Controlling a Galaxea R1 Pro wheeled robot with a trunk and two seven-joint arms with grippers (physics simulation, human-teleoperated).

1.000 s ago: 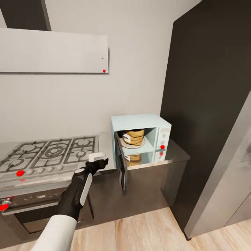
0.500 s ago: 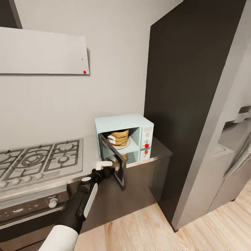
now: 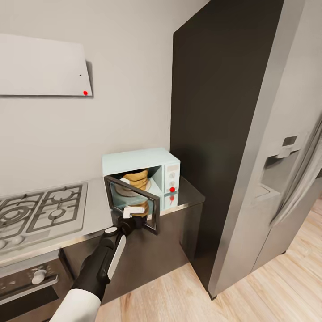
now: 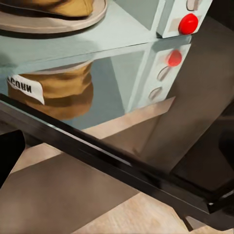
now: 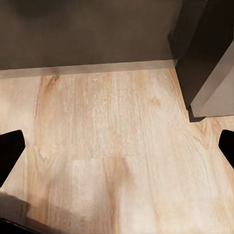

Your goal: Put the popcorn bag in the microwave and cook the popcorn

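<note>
Looking along the end effector at the microwave [image 4: 141, 34] from close range. Showing the popcorn bag [image 4: 53, 6] sitting on a round pale plate [image 4: 73, 22] inside the mint cavity, its reflection with a white label lying in the glossy table [image 4: 146, 131]. Showing a red knob [image 4: 188, 23] on the white panel, a dark door edge [image 4: 112, 163] crossing diagonally, one black fingertip [image 4: 9, 153] at the frame's edge.
</note>
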